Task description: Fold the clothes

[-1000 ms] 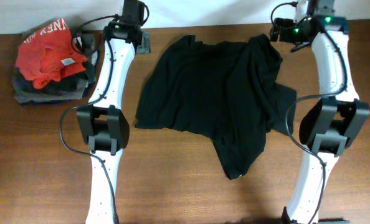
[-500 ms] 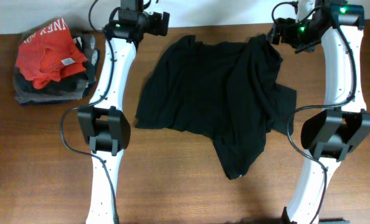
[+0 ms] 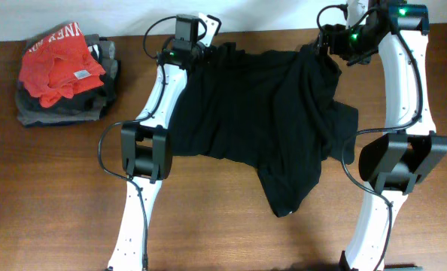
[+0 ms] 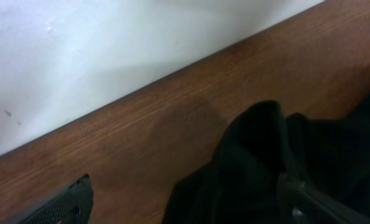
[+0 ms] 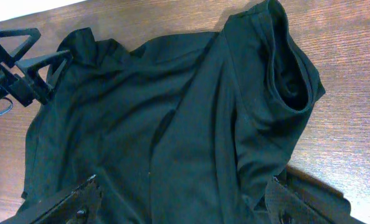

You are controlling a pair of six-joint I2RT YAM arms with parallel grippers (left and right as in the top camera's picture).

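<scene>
Left gripper [image 4: 185,196] is open, straddling the T-shirt [image 3: 261,113] hem at the shirt's upper-left corner. Shirt lies rumpled, centre frame. Right gripper [image 5: 184,186] is open over the upper-right shoulder. Close low on both corners, then lift evenly. Since the earlier frame, the left arm has swung right onto the shirt and the right arm has barely shifted.

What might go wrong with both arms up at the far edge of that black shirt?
The black T-shirt lies rumpled, one side doubled over, so the open left gripper may pinch several layers at the bunched corner. The right gripper, open above fabric, might grab unevenly and skew the fold.
</scene>
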